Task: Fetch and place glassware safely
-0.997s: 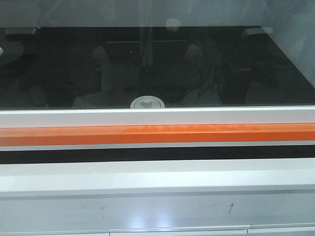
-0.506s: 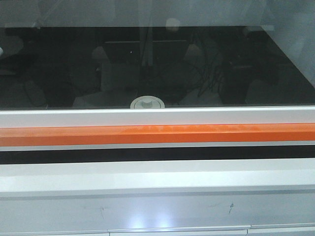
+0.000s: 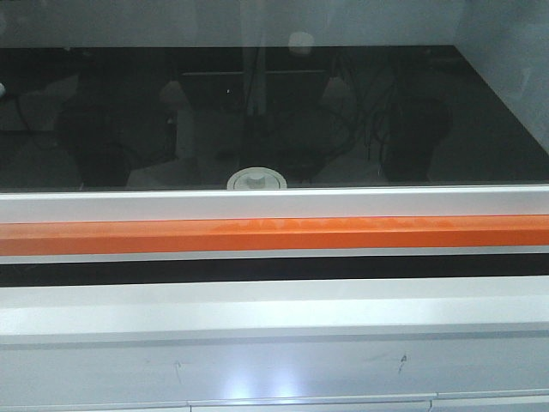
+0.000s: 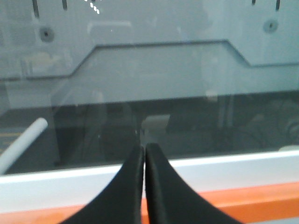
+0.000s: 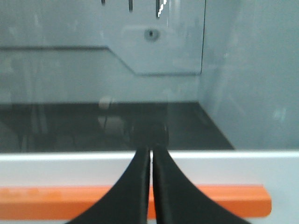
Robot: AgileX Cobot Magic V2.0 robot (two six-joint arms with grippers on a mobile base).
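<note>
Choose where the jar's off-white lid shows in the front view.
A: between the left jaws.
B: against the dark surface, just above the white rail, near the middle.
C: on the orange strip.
B: the lid peeks over the white rail, near the middle of the view.

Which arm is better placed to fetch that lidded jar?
Probably left: the jar sits just left of centre in the front view, while the right fingers point near the right wall. Only the left wrist view shows the jar.
</note>
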